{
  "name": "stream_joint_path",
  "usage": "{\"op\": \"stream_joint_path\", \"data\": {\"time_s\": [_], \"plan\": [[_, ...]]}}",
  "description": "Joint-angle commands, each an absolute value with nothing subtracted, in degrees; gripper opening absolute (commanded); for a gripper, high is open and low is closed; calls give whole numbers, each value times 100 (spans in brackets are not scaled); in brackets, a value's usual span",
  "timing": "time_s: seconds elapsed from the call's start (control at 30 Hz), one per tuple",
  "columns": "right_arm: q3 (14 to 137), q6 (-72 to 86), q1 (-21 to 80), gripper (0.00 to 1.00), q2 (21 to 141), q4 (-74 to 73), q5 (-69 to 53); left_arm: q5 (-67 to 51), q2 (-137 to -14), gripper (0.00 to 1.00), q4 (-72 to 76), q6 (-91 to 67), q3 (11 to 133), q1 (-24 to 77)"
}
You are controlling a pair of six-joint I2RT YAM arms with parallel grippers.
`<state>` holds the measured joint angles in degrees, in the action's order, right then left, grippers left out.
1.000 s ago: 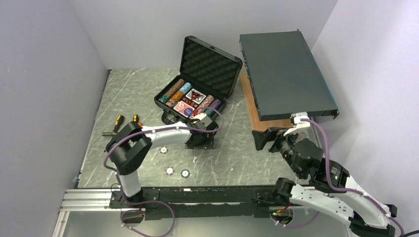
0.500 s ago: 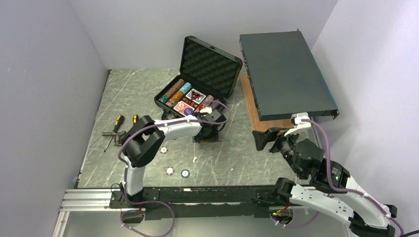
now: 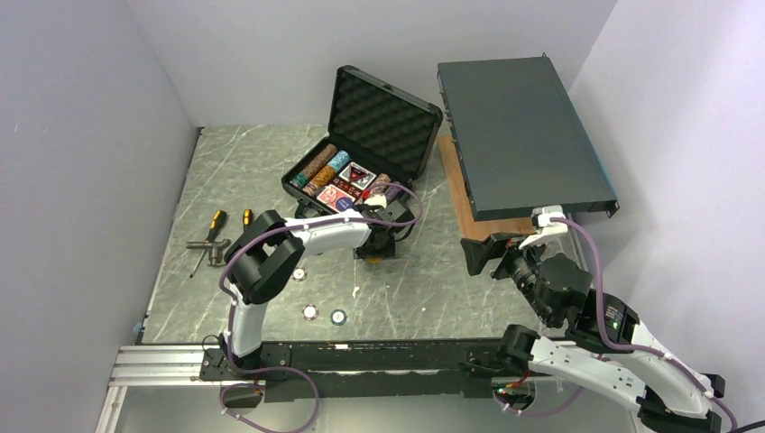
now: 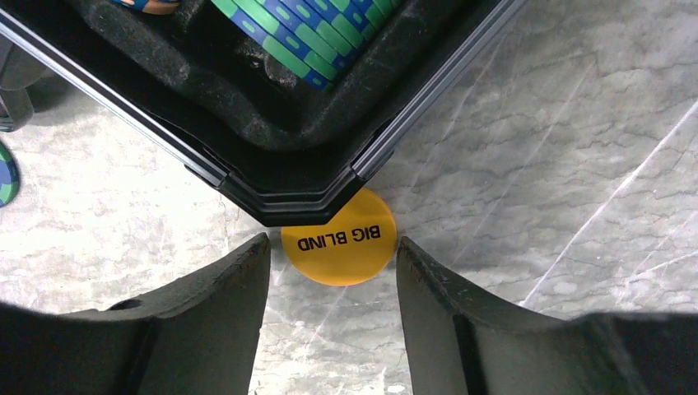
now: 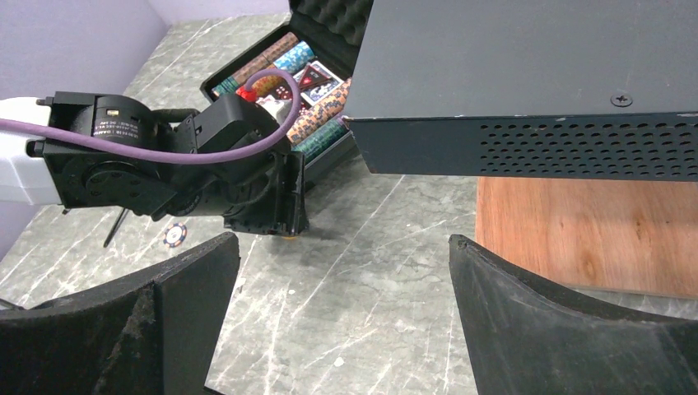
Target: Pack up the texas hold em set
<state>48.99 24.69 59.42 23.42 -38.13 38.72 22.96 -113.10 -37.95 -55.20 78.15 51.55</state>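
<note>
Left wrist shows the left tool (image 4: 333,247) spread wide astride the yellow button (image 4: 339,255), tucked against the black case (image 4: 288,193) corner; right tool (image 5: 342,243), well away, gapes too.

the yellow round button (image 4: 338,237) lying on the bench is showing the black words "big blind". a small printed label (image 5: 109,123) on the left arm is appearing too tiny to read.

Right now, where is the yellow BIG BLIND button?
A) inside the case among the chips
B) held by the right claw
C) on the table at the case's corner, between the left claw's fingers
C: the left wrist view shows the button at the case corner, framed by the open left claw.
</note>
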Motion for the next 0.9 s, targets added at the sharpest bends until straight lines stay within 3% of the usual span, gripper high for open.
{"op": "stream_joint_path", "data": {"time_s": [0.0, 0.3, 0.5, 0.63, 0.8, 0.87], "plan": [[4933, 2470, 5936, 100, 2369, -3742, 3956, 2392, -11480, 60, -3897, -5503, 7895, 5134], [4922, 2470, 5937, 100, 2374, -3709, 3948, 2216, -11320, 43, -3854, -4937, 7893, 5172], [4924, 2478, 5943, 100, 2371, -3733, 3956, 1972, -10959, 40, -3617, -4220, 7690, 5468], [4898, 2470, 5934, 100, 2379, -3694, 3947, 1456, -10617, 30, -3232, -3733, 7354, 5646], [4921, 2469, 5934, 100, 2435, -3662, 3899, 1390, -10359, 31, -3066, -3710, 7099, 5658], [4930, 2474, 5940, 100, 2436, -3665, 3894, 1472, -10346, 38, -3097, -3716, 7123, 5660]]}}
